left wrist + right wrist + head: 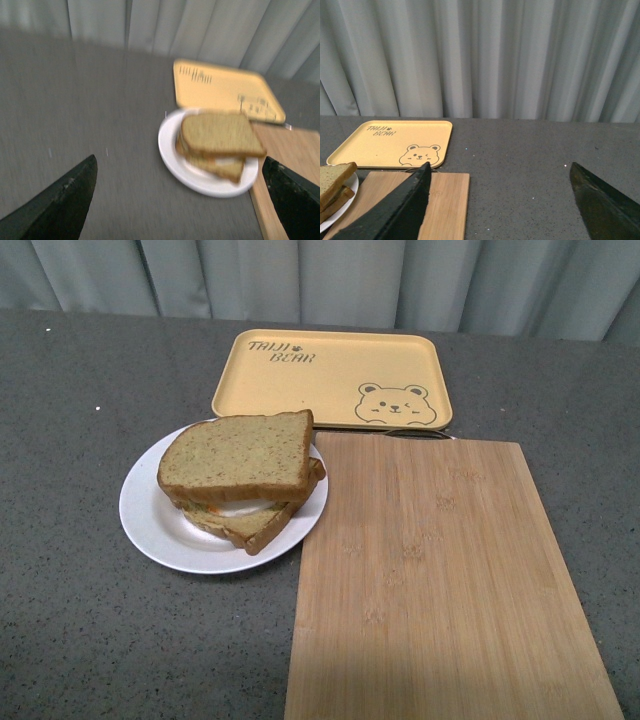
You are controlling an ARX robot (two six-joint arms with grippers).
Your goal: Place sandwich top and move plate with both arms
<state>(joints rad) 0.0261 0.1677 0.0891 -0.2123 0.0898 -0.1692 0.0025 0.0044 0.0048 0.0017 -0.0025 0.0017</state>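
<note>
Bread top is already sitting on the lower slice, a bit skewed, on the plate. The plate's lying left of center, up against the cutting board's left edge, just in front of the yellow tray. Left gripper is hanging w/ fingers spread, empty, plate straight ahead. Right gripper is spread too, empty, plate lying across the board to its left. Left arm's prob. nearer.
</note>
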